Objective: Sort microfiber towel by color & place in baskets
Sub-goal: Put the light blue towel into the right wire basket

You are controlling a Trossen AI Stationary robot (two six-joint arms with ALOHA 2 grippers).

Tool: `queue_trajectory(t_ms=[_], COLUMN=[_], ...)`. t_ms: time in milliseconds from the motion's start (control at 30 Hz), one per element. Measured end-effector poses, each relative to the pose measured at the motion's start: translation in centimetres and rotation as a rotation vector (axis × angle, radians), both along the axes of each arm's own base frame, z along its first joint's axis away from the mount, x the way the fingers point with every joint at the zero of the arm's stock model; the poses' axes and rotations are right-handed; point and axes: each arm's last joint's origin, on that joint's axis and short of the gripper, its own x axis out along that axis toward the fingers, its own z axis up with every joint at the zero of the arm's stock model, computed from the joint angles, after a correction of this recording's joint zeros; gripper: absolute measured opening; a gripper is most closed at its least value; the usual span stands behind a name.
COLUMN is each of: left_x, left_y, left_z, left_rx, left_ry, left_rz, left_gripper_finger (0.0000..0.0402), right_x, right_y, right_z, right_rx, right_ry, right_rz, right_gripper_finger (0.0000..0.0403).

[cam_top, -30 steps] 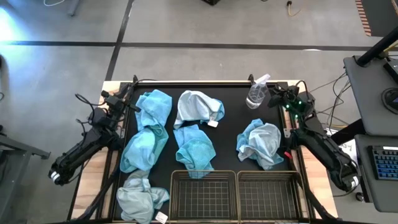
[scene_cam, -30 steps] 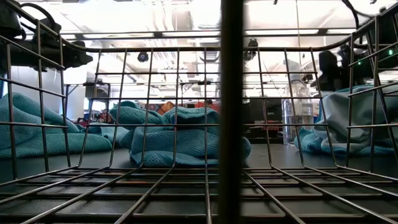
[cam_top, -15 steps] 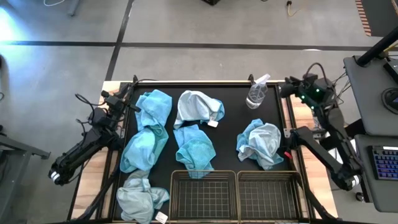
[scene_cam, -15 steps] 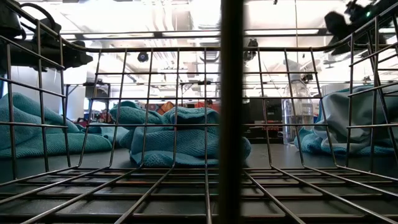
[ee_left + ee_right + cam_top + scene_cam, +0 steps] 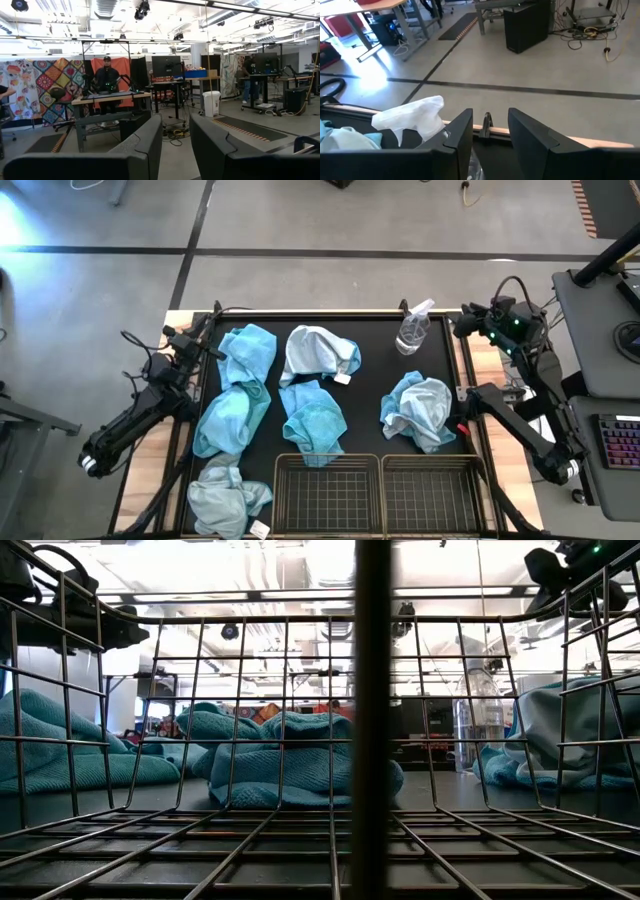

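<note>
Several microfiber towels lie crumpled on the black table top. Turquoise ones are at the left and in the middle. Pale grey-blue ones are at the far middle, the right and the near left corner. Two wire baskets stand side by side at the near edge. My left gripper waits open at the table's far left, facing the room. My right gripper hangs open, high over the far right corner, holding nothing.
A clear spray bottle with a white head stands at the far right, just in front of my right gripper. The low view looks out through basket wire. A desk with a keyboard stands beyond the right edge.
My right gripper has risen well above the table and drawn back a little toward the far right corner, tipping its fingers downward. It has stayed open and taken hold of nothing. The towels have not moved.
</note>
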Motion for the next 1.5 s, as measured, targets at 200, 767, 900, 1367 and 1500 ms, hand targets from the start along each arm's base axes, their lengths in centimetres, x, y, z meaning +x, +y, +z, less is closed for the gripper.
queue_trajectory(t_ms=[200,767,900,1367,1500], left_x=[0.00,0.00,-0.01,0.04,0.12], left_y=[0.00,0.00,-0.02,0.08,0.12], left_z=[0.00,0.00,0.08,-0.09,-0.14], left_rx=[0.000,0.000,0.007,-0.010,-0.014], left_ry=[0.000,0.000,-0.006,0.006,0.013], left_rz=[0.000,0.000,0.000,0.011,0.000], left_gripper_finger=[0.0084,0.0084,0.0084,0.0084,0.0084], right_x=[0.04,-0.03,-0.03,-0.03,-0.03], right_y=[-0.10,0.10,0.10,0.10,0.10], right_z=[-0.04,-0.58,-0.60,-0.60,-0.60], right_rx=[0.003,0.056,0.057,0.049,0.047], right_ry=[0.008,0.032,0.034,0.052,0.057], right_rz=[0.002,0.006,0.006,0.012,0.014], right_gripper_finger=[0.0118,0.0118,0.0118,0.0118,0.0118])
